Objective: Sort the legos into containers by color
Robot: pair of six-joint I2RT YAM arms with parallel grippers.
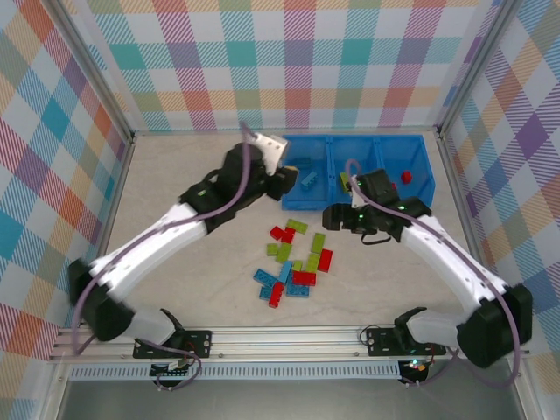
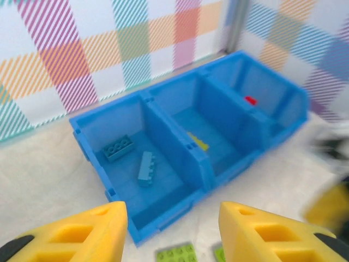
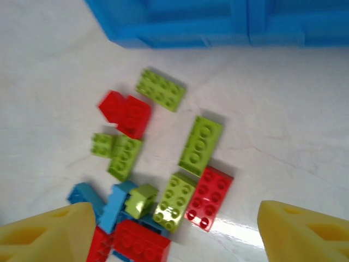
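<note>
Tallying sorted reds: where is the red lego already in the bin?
In the top view, the red lego lies in the rightmost compartment of the blue bin, beside the middle compartment holding a green lego.

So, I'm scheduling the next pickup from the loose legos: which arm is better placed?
Right. The right tool hovers open over the loose legos; the left tool is open too, but up at the blue bin, away from them.

Bin was bright blue; bricks red, lime, lt blue. Walls, 9 thru 3 o'clock, were pastel plaid. Table beige; fingers yellow.
</note>
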